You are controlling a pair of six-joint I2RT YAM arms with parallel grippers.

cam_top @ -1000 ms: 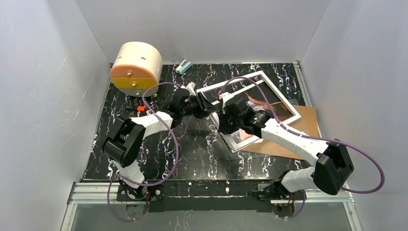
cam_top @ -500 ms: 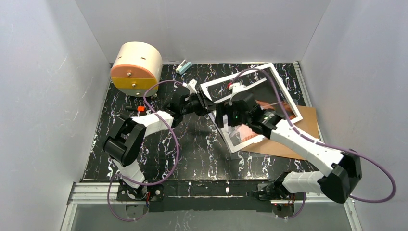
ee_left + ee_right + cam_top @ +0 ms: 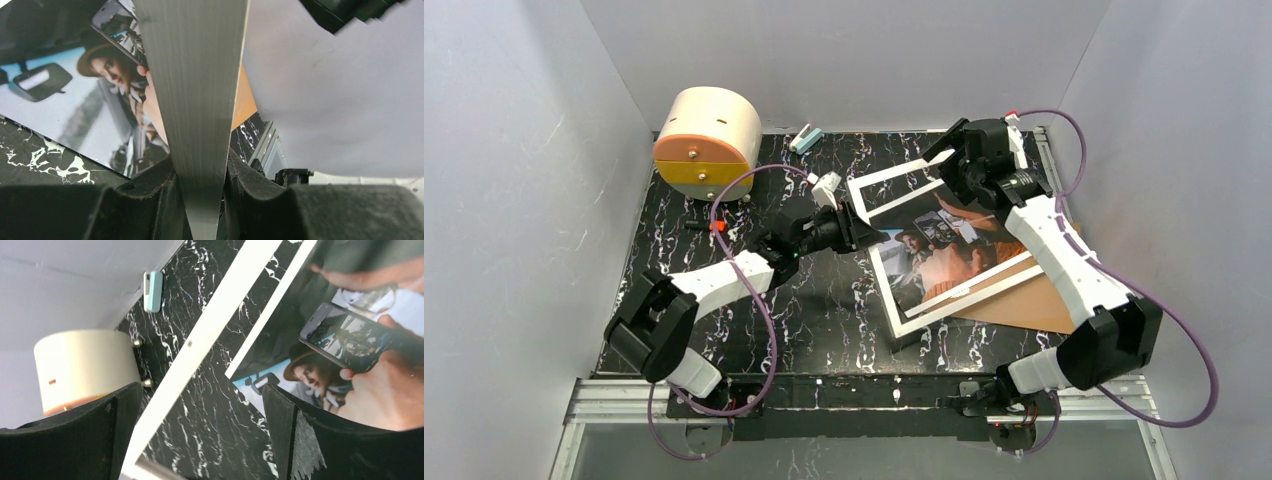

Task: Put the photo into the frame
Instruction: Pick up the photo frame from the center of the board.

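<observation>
Sitting at ten o'clock on the black marbled table [image 3: 824,300] is a round cream drawer box [image 3: 708,140] with an orange and a yellow drawer front. A small red item [image 3: 717,226] lies just in front of it, and a pale blue clip [image 3: 805,138] rests at the back edge near eleven o'clock.

Reaching toward the table's middle, the left gripper [image 3: 852,220] is clamped on the middle of the frame's left side. In the left wrist view its fingers [image 3: 150,200] press both faces of the rim, which rises edge-on between them as a grey slab [image 3: 200,100].

The frame is a thin rectangle with a white rim and a clear pane. It is held skewed at two to four o'clock above the table.

The photo [image 3: 944,250] shows within the rim's outline: a person in a brown hat holding up a phone, with a white border. Whether it is seated in the frame or only lying under the pane I cannot tell.

A brown backing board [image 3: 1044,305] pokes out beneath at four o'clock.

At one o'clock the right gripper [image 3: 949,170] hovers over the frame's far corner, jaws spread wide and holding nothing.
</observation>
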